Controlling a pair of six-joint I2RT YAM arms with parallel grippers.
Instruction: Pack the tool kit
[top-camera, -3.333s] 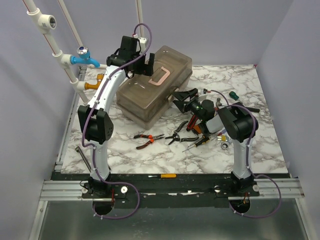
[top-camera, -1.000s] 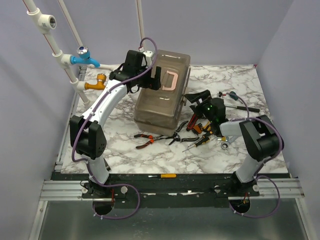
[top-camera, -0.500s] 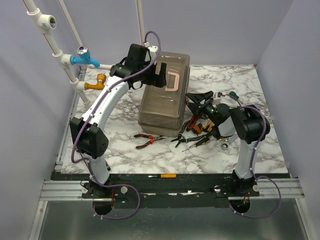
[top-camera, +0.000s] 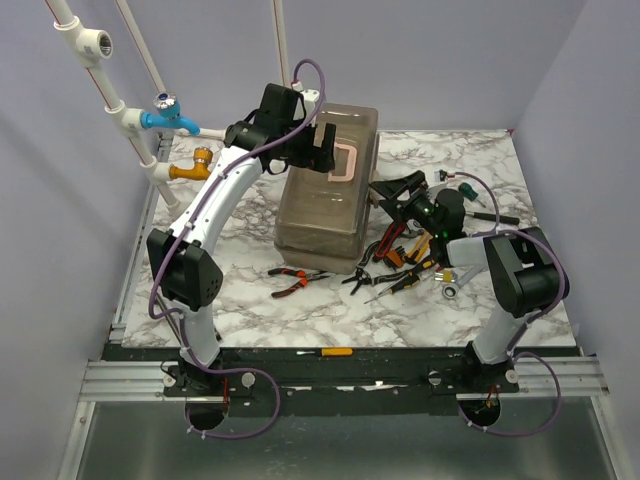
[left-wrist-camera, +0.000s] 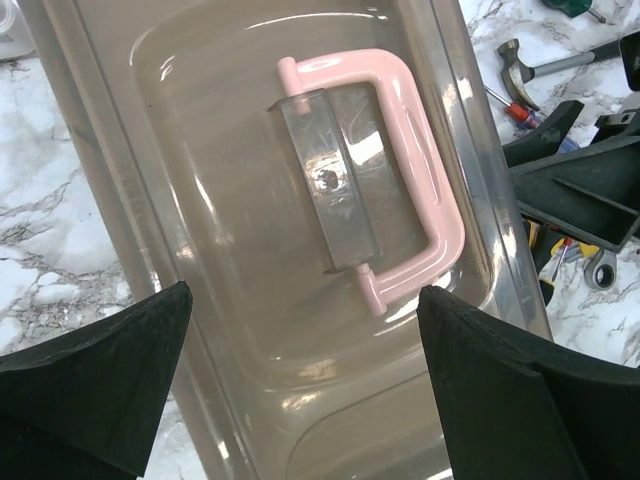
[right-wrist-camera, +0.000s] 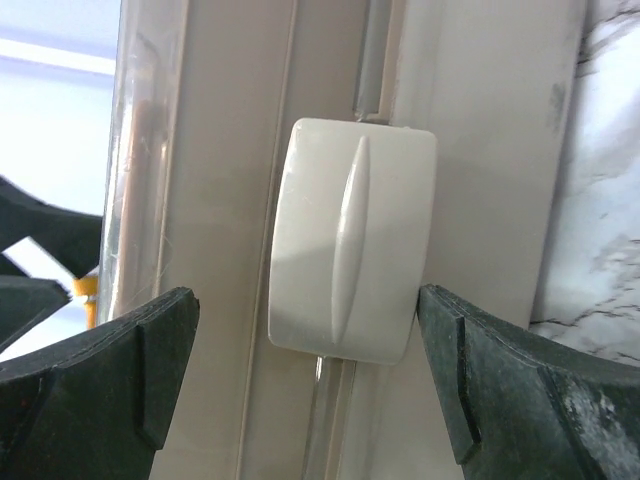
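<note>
My right pincer (right-wrist-camera: 305, 293), wide open, faces the white latch (right-wrist-camera: 352, 265) of the toolbox (top-camera: 320, 215) at the far edge of the bench (top-camera: 300, 320); my left pincer (left-wrist-camera: 305, 292), also wide, hovers over its pink handle (left-wrist-camera: 425, 160). The lid (left-wrist-camera: 230, 200) is shut and the tools (top-camera: 400, 262) lie loose beside it, so I judge I'm opening the box: next, flip that latch.

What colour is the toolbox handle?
The handle is pink; it shows best in the left wrist view.

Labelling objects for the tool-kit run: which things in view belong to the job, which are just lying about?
Job: toolbox, its pink handle and white latch, red-handled pliers, loose screwdrivers beside the box, hammer.
Lying about: white pipes, blue tap, orange tap.
</note>
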